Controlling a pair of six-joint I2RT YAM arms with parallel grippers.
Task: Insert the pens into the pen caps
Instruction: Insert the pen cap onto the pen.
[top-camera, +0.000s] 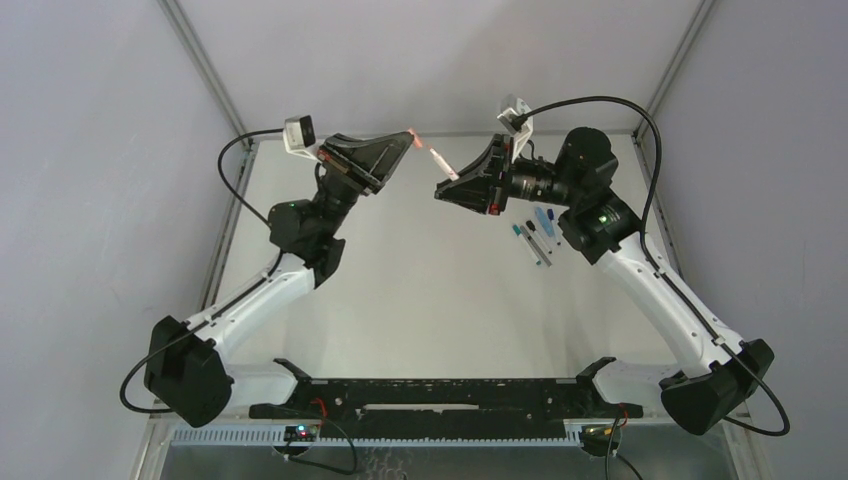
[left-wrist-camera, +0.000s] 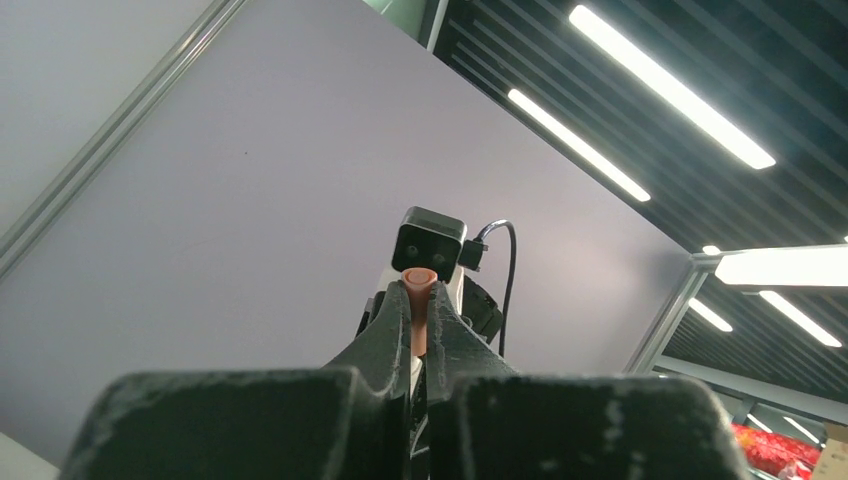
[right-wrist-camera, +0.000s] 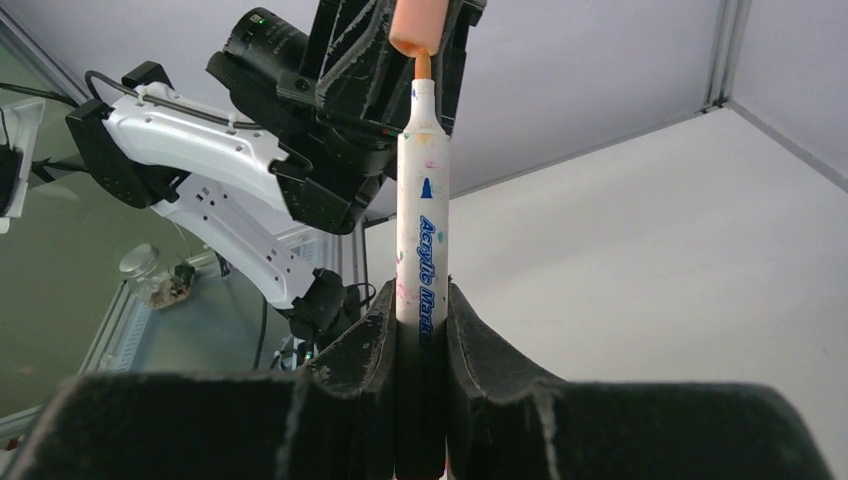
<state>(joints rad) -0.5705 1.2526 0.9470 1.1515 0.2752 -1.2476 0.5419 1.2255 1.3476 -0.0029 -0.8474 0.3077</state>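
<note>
Now: left gripper (left-wrist-camera: 419, 292) clamped tight on the salmon-pink cap (right-wrist-camera: 418, 25); right gripper (right-wrist-camera: 420, 305) pinches the white acrylic marker (right-wrist-camera: 421, 180) mid-barrel. Both are raised over the table's (top-camera: 400, 290) far edge. Nib at cap mouth, axes near collinear. Spare pens (top-camera: 537, 245) by the right edge, out of the way.

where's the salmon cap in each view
top external: salmon cap sits upper middle, at the tip of the left fingers, just short of the white pen.
left wrist: cap at centre, pinched between the fingers.
right wrist: cap at the top edge, just above the pen's tip.
shared landmark: the dark left fingers clamped on the cap.
</note>
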